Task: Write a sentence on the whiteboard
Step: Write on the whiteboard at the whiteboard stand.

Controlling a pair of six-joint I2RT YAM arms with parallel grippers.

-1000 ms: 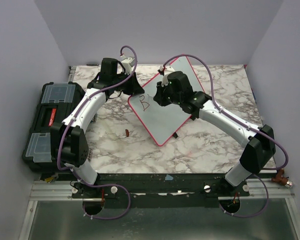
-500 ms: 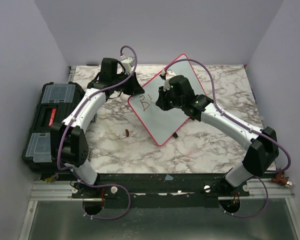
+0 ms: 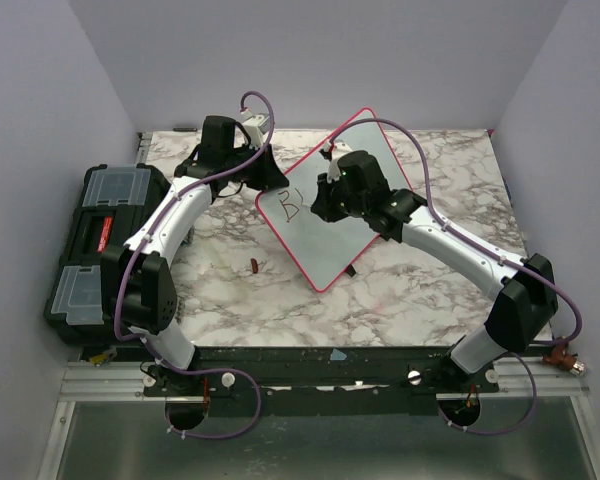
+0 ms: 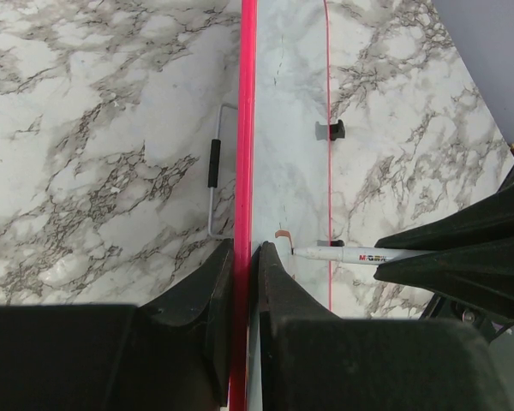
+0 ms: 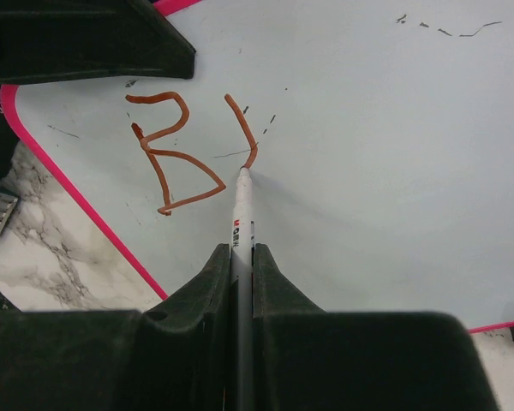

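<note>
Whiteboard: You see the whiteboard (image 3: 325,250) at mid-desk, turned cornerwise between the two arms, its red-pink frame bright against the marbled desk (image 3: 420,290).
Left tool: Your left tool (image 4: 244,254) is clamped on the board's frame, one finger on each side of the red edge, steadying it.
Right tool: Your right tool (image 5: 242,257) is closed tight on a white marker (image 5: 242,210), whose tip touches the board's surface.
What has changed: A second ago only a capital "B" stood on the board. Half a second ago a second stroke had joined it and the right arm had shifted toward the front of the desk. Since then neither the arm nor the lettering shows any difference.
What it means: The sentence (image 5: 184,150) is barely begun. You have one letter and the start of another near the board's left corner, so by all appearances nearly all of the writing lies ahead.
Writing on the board: A reddish-brown "B", then a slanted, bent stroke with the marker tip at its foot. A few faint dark flecks and a thin scratch mark lie elsewhere on the surface.
Marker print: The barrel carries small red and dark print. In the left wrist view it seems to begin "M" and "G", and the rest is too small to read.
Toolbox: The black toolbox (image 3: 105,240) at the desk's left edge bears a red label you cannot read from here.
</note>
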